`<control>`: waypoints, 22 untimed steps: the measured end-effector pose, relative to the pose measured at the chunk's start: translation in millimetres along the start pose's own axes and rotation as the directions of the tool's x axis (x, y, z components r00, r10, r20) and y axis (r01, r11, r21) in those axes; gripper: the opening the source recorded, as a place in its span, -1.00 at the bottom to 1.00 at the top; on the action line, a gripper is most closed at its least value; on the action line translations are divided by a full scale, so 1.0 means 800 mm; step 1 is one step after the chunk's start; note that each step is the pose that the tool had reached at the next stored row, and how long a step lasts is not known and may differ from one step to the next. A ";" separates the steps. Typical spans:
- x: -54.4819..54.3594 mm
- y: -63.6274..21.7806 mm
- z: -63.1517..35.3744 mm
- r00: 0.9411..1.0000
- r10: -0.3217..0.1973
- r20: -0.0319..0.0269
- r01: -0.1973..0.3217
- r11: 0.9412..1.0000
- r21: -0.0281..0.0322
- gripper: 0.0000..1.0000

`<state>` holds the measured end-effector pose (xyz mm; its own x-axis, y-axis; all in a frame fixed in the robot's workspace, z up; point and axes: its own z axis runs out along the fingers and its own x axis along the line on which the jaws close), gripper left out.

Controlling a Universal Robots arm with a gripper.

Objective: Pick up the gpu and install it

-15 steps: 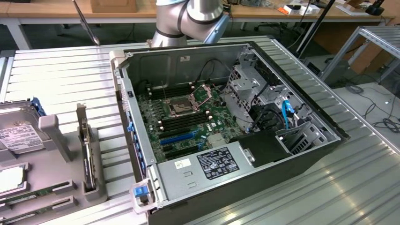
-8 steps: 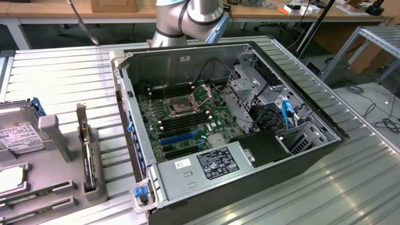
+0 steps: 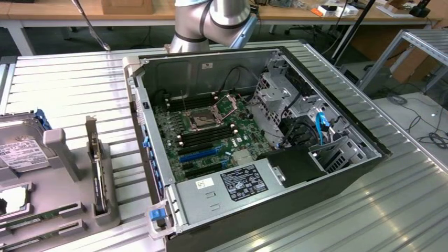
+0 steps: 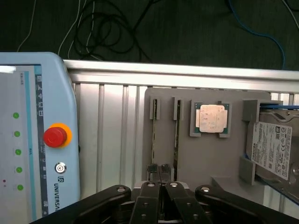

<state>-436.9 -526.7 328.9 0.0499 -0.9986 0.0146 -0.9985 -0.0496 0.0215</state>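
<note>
Gpu (image 4: 176,135) stands on its long edge in a narrow slot of the grey holder (image 4: 205,158), close beside the computer case (image 3: 175,73). Two memory sticks (image 4: 154,133) of the same look stand in neighbouring slots, parallel to each other. In the wrist view the gripper (image 4: 160,171) hangs over the near ends of these two sticks. Its black fingertips are pressed together with nothing clamped between them, and they touch neither stick. Beside the two memory sticks, a processor chip (image 4: 211,119) lies flat in a square pocket of the holder. Past that, a hard drive (image 4: 273,149) with a white label sits in its own bay. A teach pendant (image 4: 32,140) with a red stop button (image 4: 55,136) lies on the ribbed metal table (image 3: 70,84) beside the holder. In the exterior view the holder sits at the lower left. The case lies open in the middle with its motherboard (image 3: 210,136) and blue slots (image 3: 199,155) exposed. The robot arm (image 3: 213,21) rises behind the case at the top centre.
</note>
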 end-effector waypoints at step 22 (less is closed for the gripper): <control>0.009 -0.001 0.070 1.000 -0.007 0.000 0.007 1.000 0.000 -0.80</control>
<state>-436.9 -534.6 273.3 0.0566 -0.9983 0.0146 -0.9982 -0.0563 0.0217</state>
